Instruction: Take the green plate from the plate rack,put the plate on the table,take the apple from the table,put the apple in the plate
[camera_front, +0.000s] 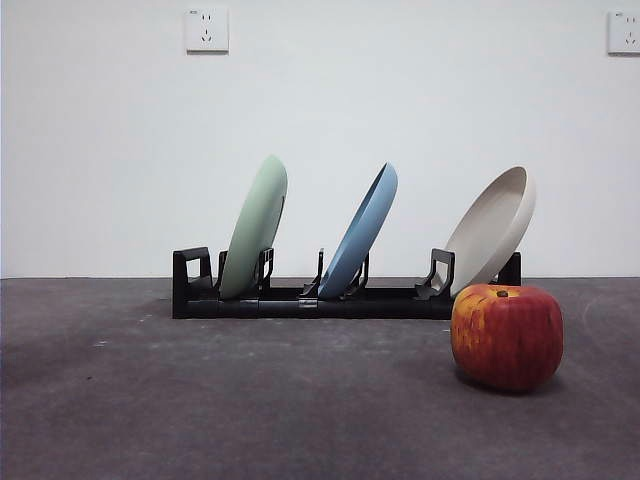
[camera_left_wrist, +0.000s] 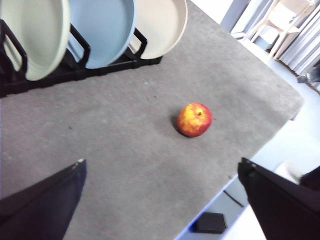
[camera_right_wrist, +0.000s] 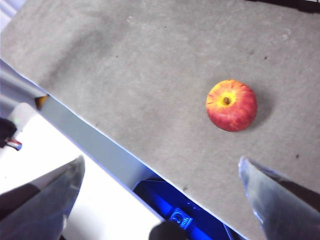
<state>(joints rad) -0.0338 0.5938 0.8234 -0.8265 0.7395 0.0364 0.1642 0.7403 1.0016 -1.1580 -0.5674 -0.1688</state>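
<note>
Nearest the front camera, the apple (camera_front: 507, 337) sits on the dark grey surface (camera_front: 250, 400), stem dimple up, toward the right side of that view and well forward of everything else. It stands alone — nothing touches it. In the front view its top overlaps the lower edge of the beige plate (camera_front: 492, 240), but the left wrist view shows the apple (camera_left_wrist: 194, 119) well apart from the rack, out on bare surface.

Neither arm shows in the front view. The left end effector (camera_left_wrist: 162, 200) hangs above the surface with its jaws spread wide, holding nothing; the apple lies beyond them. The right end effector (camera_right_wrist: 160, 200) is likewise wide open and empty, hovering over the surface's edge, with the apple (camera_right_wrist: 231, 105) on the grey surface beyond.

Farther back, the plate rack (camera_front: 330, 298) runs low and black across the middle of the front view. Three plates stand in its slots, all tilted the same way — the green plate (camera_front: 255, 226) at the left end, the blue plate (camera_front: 362, 230) in the middle, the beige one at the right. The green plate (camera_left_wrist: 35, 35) is still in its slot.

Behind the rack is a white wall (camera_front: 400, 100) with two sockets (camera_front: 206, 29).
</note>
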